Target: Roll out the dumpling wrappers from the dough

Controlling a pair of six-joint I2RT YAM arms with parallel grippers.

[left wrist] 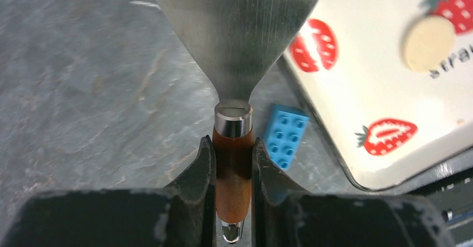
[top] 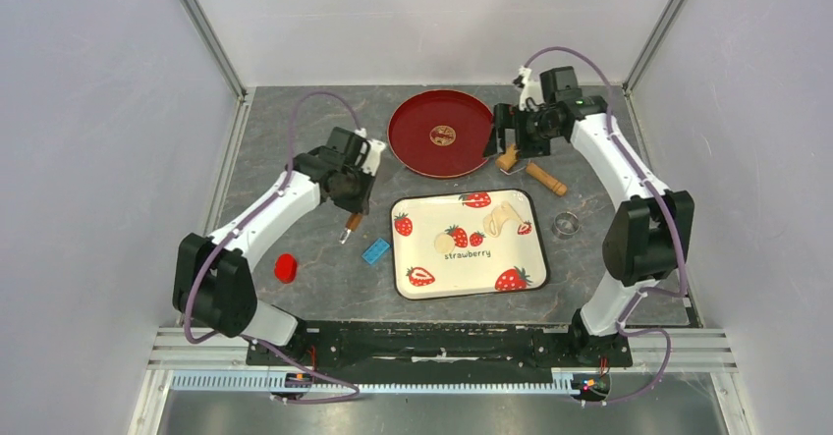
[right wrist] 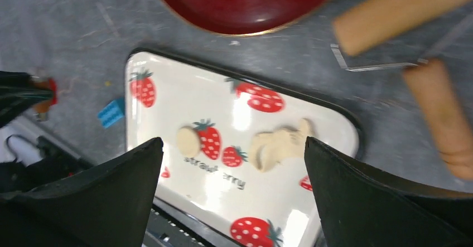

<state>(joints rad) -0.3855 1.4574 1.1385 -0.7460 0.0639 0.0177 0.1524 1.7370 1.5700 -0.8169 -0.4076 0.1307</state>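
A ragged scrap of dough (top: 504, 219) lies on the strawberry tray (top: 470, 283), toward its back right. A small round dumpling wrapper (top: 444, 244) lies near the tray's middle. Both show in the right wrist view, the dough (right wrist: 277, 145) and the wrapper (right wrist: 188, 141); the wrapper also shows in the left wrist view (left wrist: 428, 42). My left gripper (top: 351, 204) is shut on the wooden handle of a metal spatula (left wrist: 233, 158), left of the tray. My right gripper (top: 498, 143) is open and empty, above the wooden roller (top: 532, 172) behind the tray.
A red plate (top: 440, 133) sits at the back. A metal ring cutter (top: 565, 224) lies right of the tray. A blue brick (top: 375, 250) lies by the tray's left edge, a red cap (top: 286, 268) farther left.
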